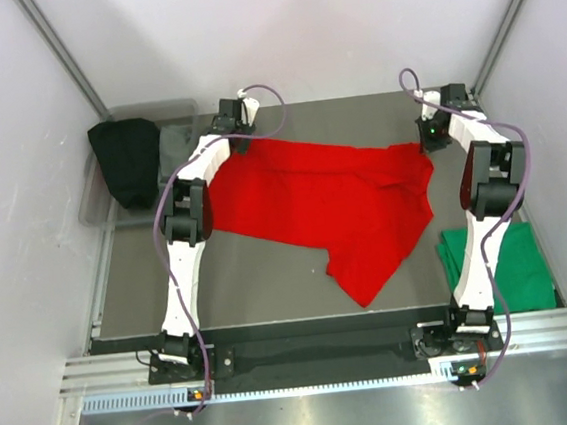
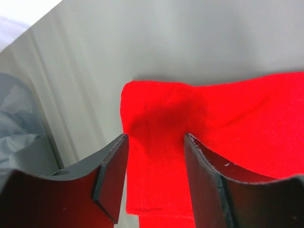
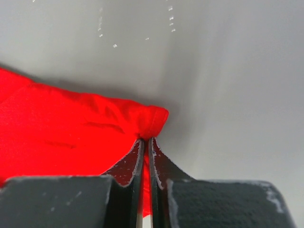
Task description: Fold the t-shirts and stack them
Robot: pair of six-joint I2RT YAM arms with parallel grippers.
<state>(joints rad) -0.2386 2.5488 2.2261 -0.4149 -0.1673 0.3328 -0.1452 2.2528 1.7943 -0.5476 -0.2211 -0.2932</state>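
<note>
Bright red soft cloth t-shirt [image 1: 333,208] has one far corner in my right hand [image 3: 145,140]. The two dark fingers are pressed almost together, with only a thin strip of red cloth between them. Just beyond the fingertips the fabric bunches into a small rounded fold. From there it runs off to the left in soft, shallow wrinkles over the smooth grey surface.

My left hand [image 2: 156,142] is about half open and grips nothing. Its matte black fingers stand on either side of the shirt's other far corner. That corner lies flat below the gap, squared off, with a stitched hem line along its edge. I cannot tell whether the fingertips touch the cloth.

From above, the shirt is spread across the middle of the dark grey table [image 1: 259,275] between my two arms. Its far edge is stretched from one hand to the other. Its near part narrows to a loose point that lies toward the near right of the table. The cloth looks plain, matte and lightly rumpled.

At the far left corner, just outside my left arm, stands a translucent grey plastic bin [image 1: 178,110] with rounded corners. A dark black bundle of cloth [image 1: 128,159] fills its left end, and a crumpled grey cloth lies beside it.

An emerald green cloth t-shirt [image 1: 514,261] lies flat on the table's near right corner. It is beside my right arm's base, partly hidden behind that arm, and well apart from the red one.
</note>
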